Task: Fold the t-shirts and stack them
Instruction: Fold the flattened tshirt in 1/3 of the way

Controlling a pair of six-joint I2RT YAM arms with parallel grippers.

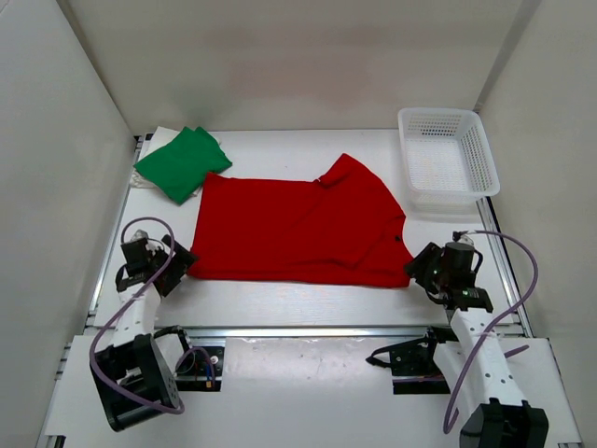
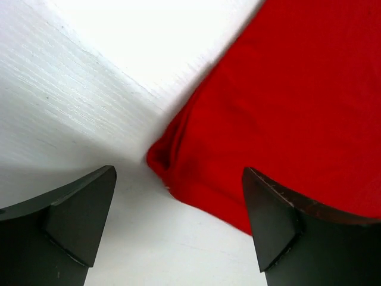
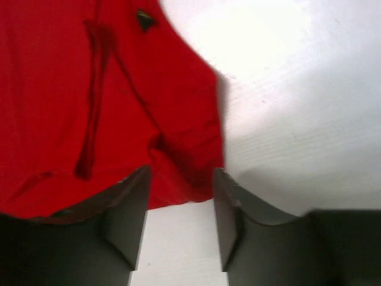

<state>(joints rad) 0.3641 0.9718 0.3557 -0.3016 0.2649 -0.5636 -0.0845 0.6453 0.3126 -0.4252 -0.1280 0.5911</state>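
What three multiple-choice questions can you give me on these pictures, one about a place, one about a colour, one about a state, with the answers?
1. Where is the green shirt?
A. At the near right edge.
B. Draped over an arm.
C. At the far left corner of the table.

2. What colour is the spread-out shirt?
A. Red.
B. Cream.
C. Blue.

3. How is the left hand?
A. Shut on cloth.
B. Open, with the spread-out shirt's corner in the gap.
C. Shut on nothing.

Answers:
1 C, it lies folded by the back left wall.
2 A, it shows bright red in every view.
3 B, its wrist view shows a wide gap around the corner.
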